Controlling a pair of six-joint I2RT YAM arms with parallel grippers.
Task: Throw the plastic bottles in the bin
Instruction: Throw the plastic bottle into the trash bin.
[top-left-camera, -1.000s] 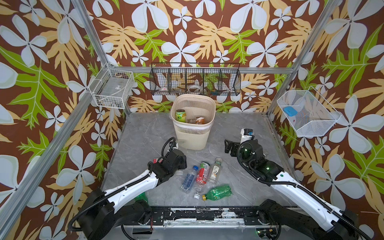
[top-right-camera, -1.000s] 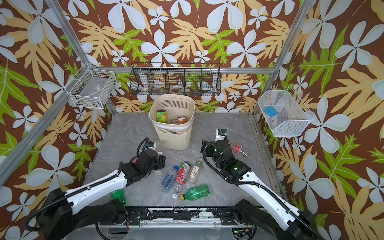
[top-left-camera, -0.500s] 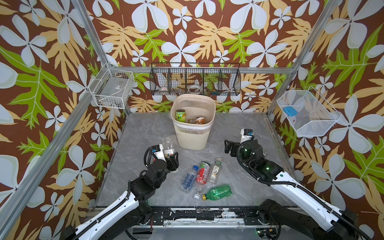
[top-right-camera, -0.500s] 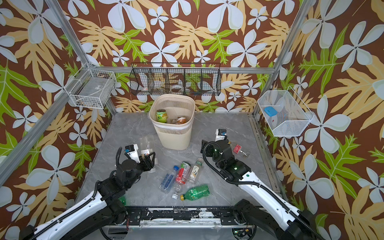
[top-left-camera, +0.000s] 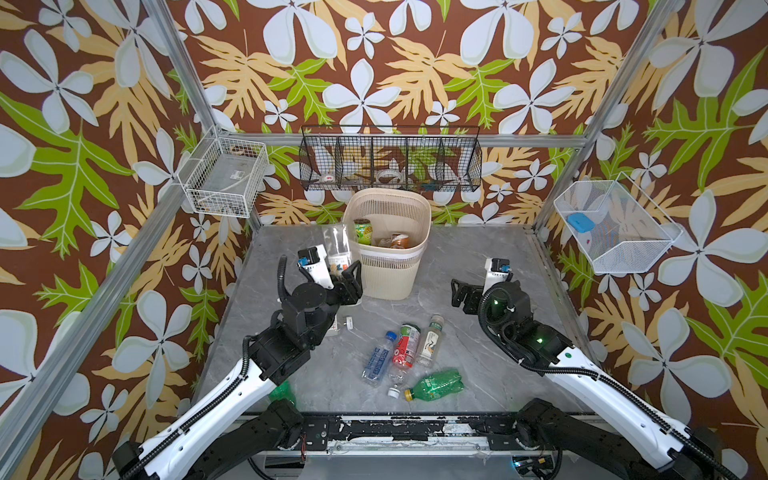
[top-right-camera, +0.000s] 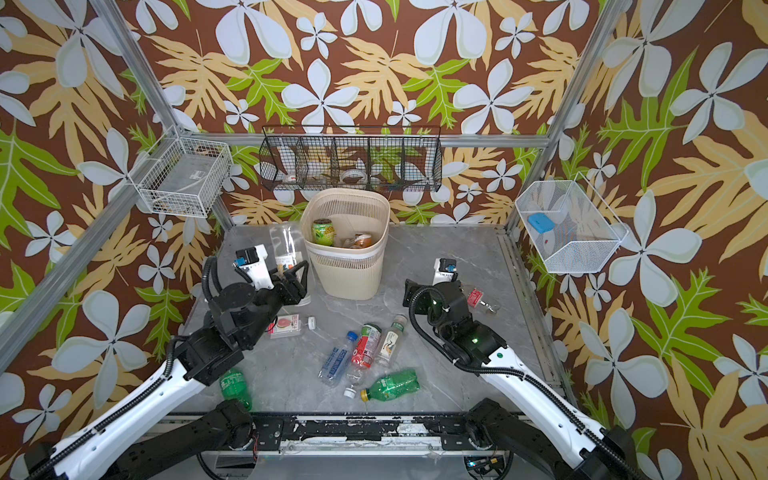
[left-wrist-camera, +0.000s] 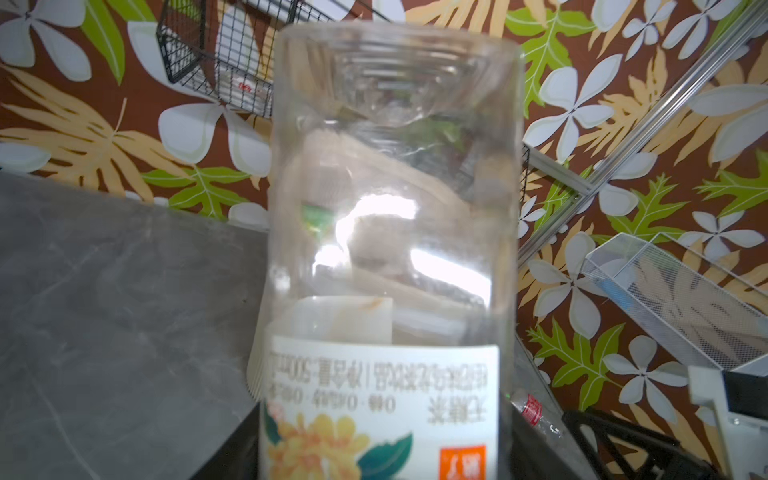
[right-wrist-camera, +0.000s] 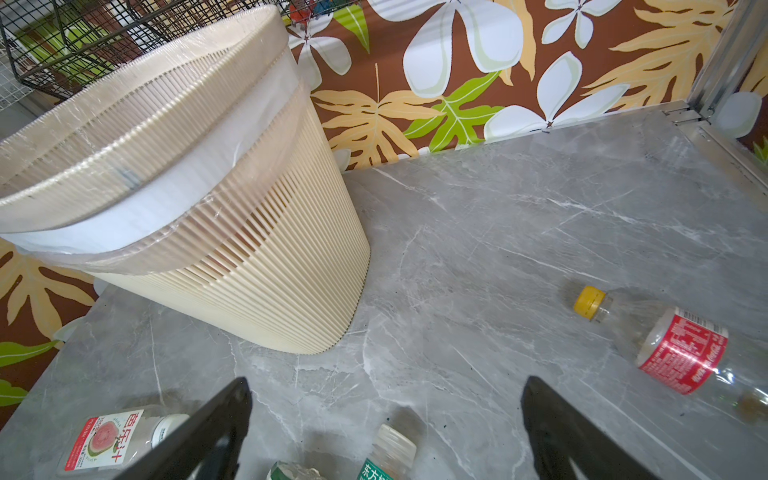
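**Ana:** What step are we on?

**Ben:** We think we are carrying one bottle to the bin. Our left fingers (top-left-camera: 352, 274) are partly closed around a clear bottle with a yellow-flower label (left-wrist-camera: 390, 249).

**Ana:** Where is that bottle?

**Ben:** Left of the middle in both top views. It is up off the tabletop (top-left-camera: 478, 332), just beside the beige bin (top-left-camera: 390, 274), not over the hole yet.

**Ana:** So what comes next?

**Ben:** We should move it across the rim and then let go. If we let go too soon, it could bump the rim and drop outside.

**Ana:** And our right fingers (right-wrist-camera: 557, 428)?

**Ben:** Spread wide, holding nothing, well above the tabletop.

**Ana:** Is there more to throw away?

**Ben:** Yes. A pile of bottles (top-left-camera: 399, 353) lies in the lower middle, with a green bottle (top-left-camera: 436, 382) just below it. A red-label bottle (right-wrist-camera: 681, 353) lies apart on the right.

**Ana:** What is the room like?

**Ben:** Grey marble underneath and flower-and-leaf walls (top-left-camera: 124, 124). There is a black wire basket (top-left-camera: 390, 162) above the bin and white wire baskets (top-left-camera: 224, 178) at both sides.
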